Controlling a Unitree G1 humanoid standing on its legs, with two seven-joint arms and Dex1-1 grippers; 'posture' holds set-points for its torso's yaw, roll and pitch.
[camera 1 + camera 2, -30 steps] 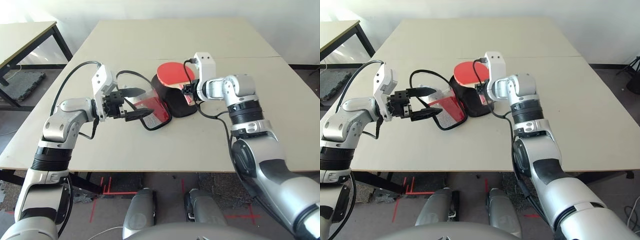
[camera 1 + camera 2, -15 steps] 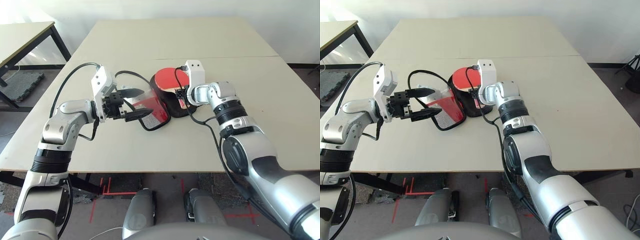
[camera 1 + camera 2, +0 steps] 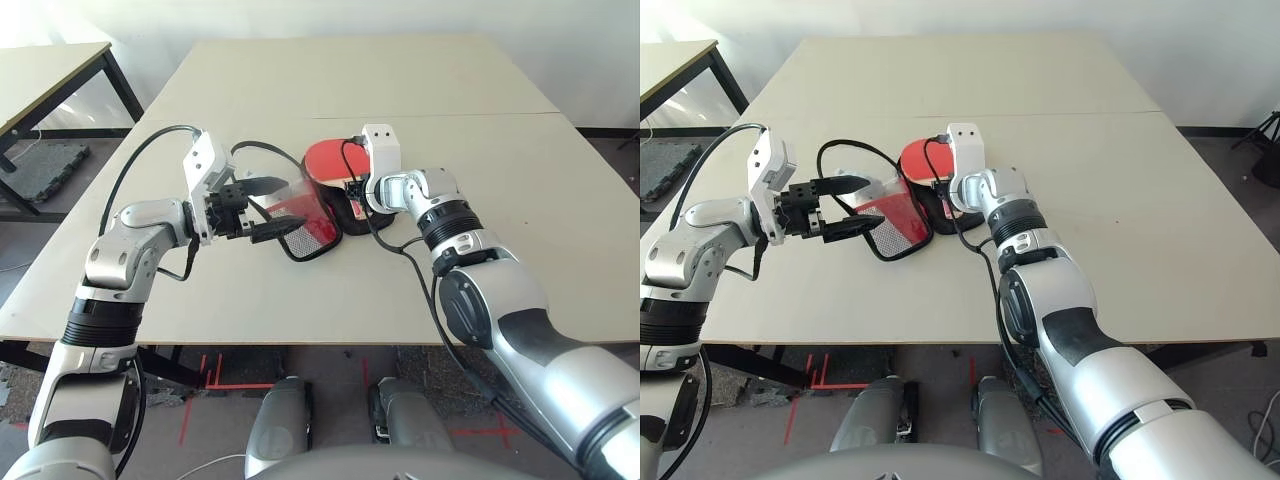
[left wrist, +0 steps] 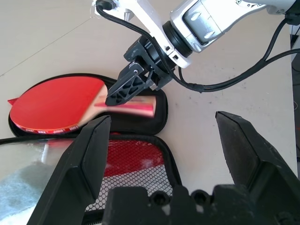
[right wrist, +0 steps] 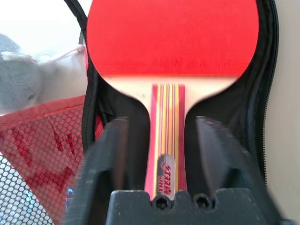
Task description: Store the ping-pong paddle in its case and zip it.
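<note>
While the case [image 3: 325,205] lies unzipped in the middle of the pale counter [image 3: 420,80], the ping-pong paddle [image 4: 61,101] rests in its black-lined right half, red face toward the far side and striped handle pointing near. The right end effector [image 5: 161,154] hangs over that handle with its fingers apart on either side, not clamped on it. The left end effector [image 4: 161,140] hovers at the raised mesh-lined flap on the left, fingers spread wide and holding nothing. A pale grey-blue lump [image 5: 23,84] with white cord sits under clear film beside the flap, partly hidden. Black cables [image 3: 255,150] loop over the case. Another table [image 3: 50,70] stands far left, cut off.
</note>
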